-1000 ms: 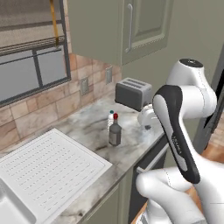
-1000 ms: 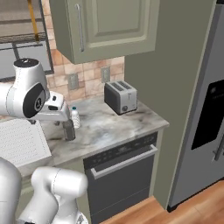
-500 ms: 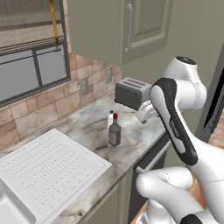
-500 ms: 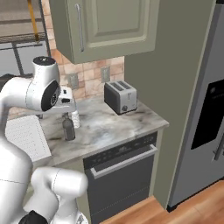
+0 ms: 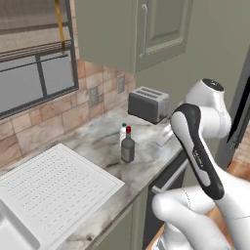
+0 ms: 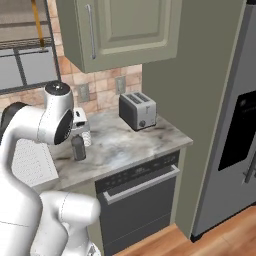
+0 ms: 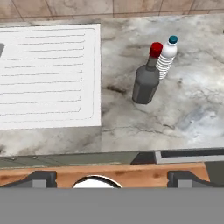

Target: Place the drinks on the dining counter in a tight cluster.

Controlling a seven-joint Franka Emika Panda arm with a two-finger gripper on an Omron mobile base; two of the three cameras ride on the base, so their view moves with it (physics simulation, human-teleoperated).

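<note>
1. The marble kitchen worktop (image 5: 97, 141) runs across the middle of the left base view and fills the upper half of the hand view. It carries everything that matters here; the dining counter itself is not to be seen in these pictures.

2. The white ribbed draining board (image 5: 53, 185) lies at lower left of the left base view and at upper left of the hand view, apart from the bottles.

3. The toaster (image 5: 148, 104) stands at centre right of the left base view, against the tiled wall and beyond the bottles.

4. The dark grey bottle with the red cap (image 7: 147, 79) stands upright right of centre in the hand view, with bare marble around its base.

5. The small clear bottle with the blue cap (image 7: 166, 57) stands upright just beside it, up and to the right, so near that I cannot tell whether they touch.

6. The gripper (image 7: 112, 179) sits at the bottom edge of the hand view, its two dark tips spread wide and holding nothing, well short of both bottles.

7. As I judge it, the step in hand is the approach for a first pick. The next move calls for reaching toward the dark grey bottle, bringing the spread tips either side of its body without knocking its clear neighbour, then closing.
</note>
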